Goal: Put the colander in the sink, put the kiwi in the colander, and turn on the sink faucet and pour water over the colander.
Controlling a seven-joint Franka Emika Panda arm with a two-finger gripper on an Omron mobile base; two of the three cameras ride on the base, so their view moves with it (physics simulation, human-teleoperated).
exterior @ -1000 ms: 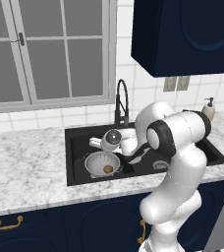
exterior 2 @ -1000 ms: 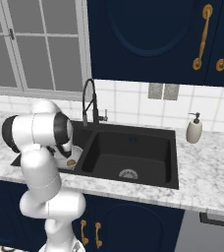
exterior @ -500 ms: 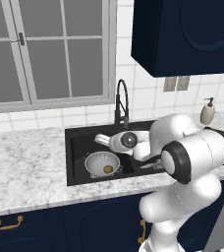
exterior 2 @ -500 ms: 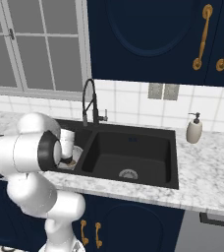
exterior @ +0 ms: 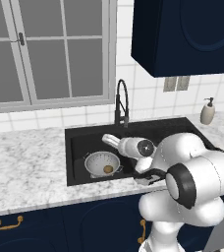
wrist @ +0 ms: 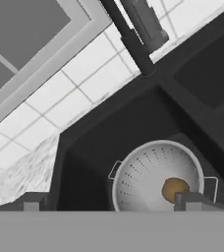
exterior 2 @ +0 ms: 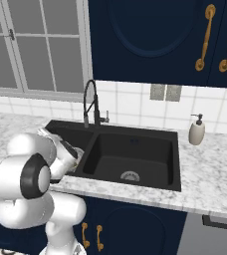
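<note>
We saw the white arm (exterior: pixel 192 187) bulking across the near right of the left base view, where it covered most of the right basin of the sink (exterior: pixel 79 142) and a stretch of the near counter edge. In the right base view the arm hid only part of the left basin, and a strip of the colander showed beside it; the right basin lay open with its round silver drain (exterior 2: pixel 130 176) showing.

The sink faucet (exterior: pixel 121 101) stood at the far rim between the two basins, its arched spout reaching toward us; in the hand view its top was cut off by the frame.

The colander (exterior: pixel 102 164) sat upright on the floor of the left basin, nearer the front wall than the back. It looked silver-grey, with rows of small holes and a small handle on either side. The kiwi (exterior: pixel 107 169) lay inside it, a small brown oval, low in the bowl on its near right side.

The gripper (wrist: pixel 106 203) hung above the left basin, to the right of and just higher than the colander, apart from it. In the hand view the two finger tips stood wide apart with nothing between them, one overlapping the colander's rim beside the kiwi; it probably cleared the rim, though that view is too flat for us to be sure.
</note>
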